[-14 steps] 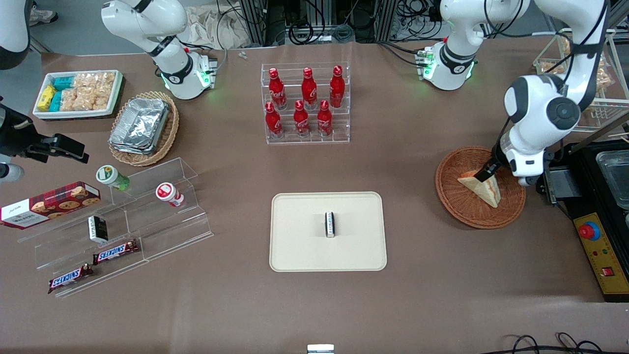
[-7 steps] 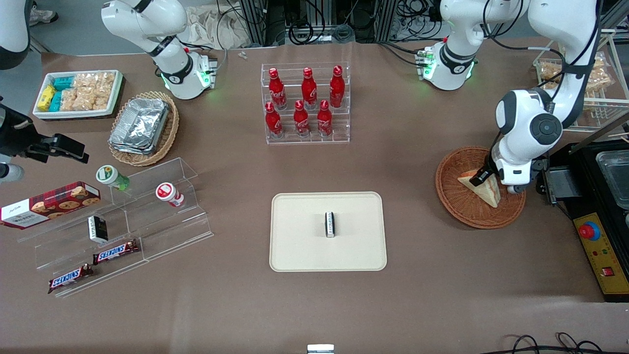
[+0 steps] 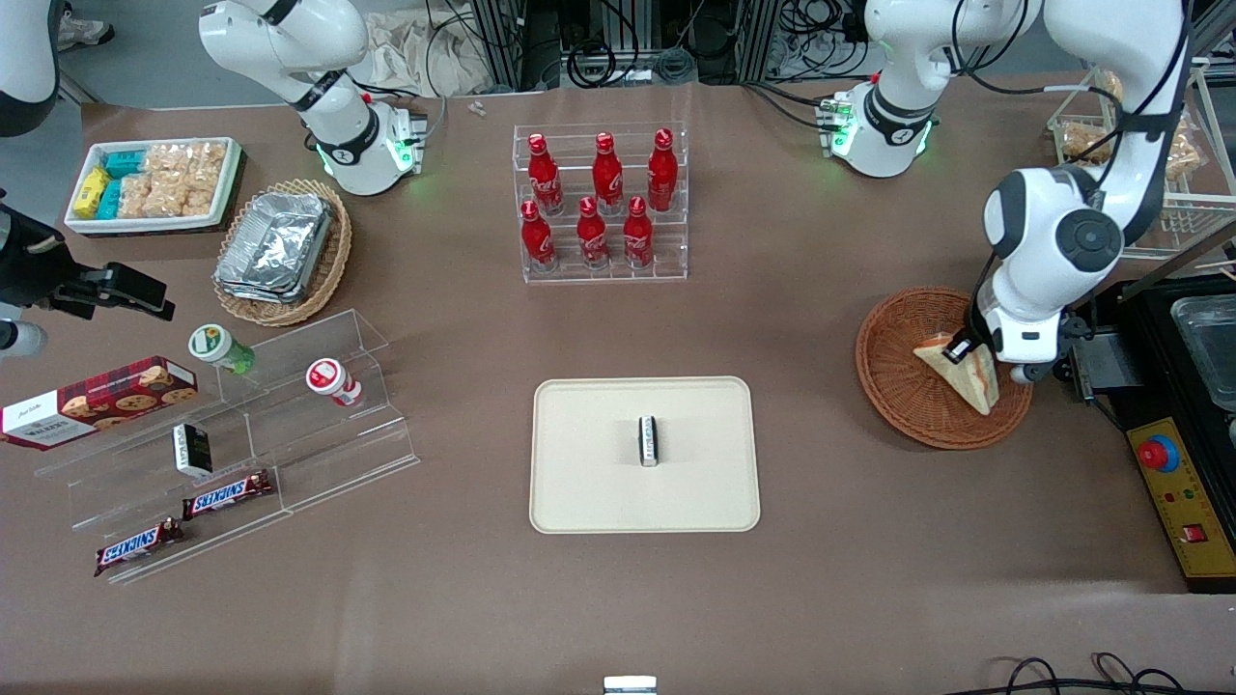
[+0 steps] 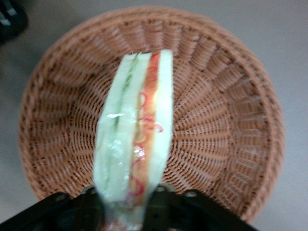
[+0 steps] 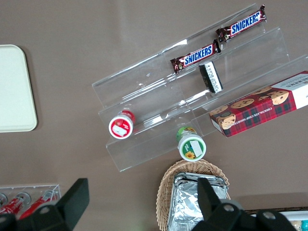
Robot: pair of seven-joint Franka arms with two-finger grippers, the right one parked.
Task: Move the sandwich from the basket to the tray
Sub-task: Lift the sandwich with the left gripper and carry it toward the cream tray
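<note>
The sandwich (image 3: 961, 375) is a pale bread wedge with green and orange-red filling layers (image 4: 137, 130), standing on edge over the round reddish-brown wicker basket (image 3: 898, 396). My left gripper (image 3: 964, 349) is shut on the sandwich's upper corner, with a black finger (image 4: 166, 211) pressed against each bread face. In the wrist view the basket (image 4: 226, 120) spreads out below the held wedge. The cream-beige tray (image 3: 589, 483) lies mid-table, toward the parked arm from the basket, with a small dark packet (image 3: 649, 440) on it.
A clear rack of red bottles (image 3: 599, 208) stands farther from the camera than the tray. A black machine with a red button (image 3: 1159, 454) sits beside the basket at the working arm's end. Acrylic steps with snacks (image 3: 232, 454) and a foil-container basket (image 3: 280, 249) lie toward the parked arm's end.
The gripper has come down slightly and closed on the sandwich, and the wedge has tilted and turned in the basket.
</note>
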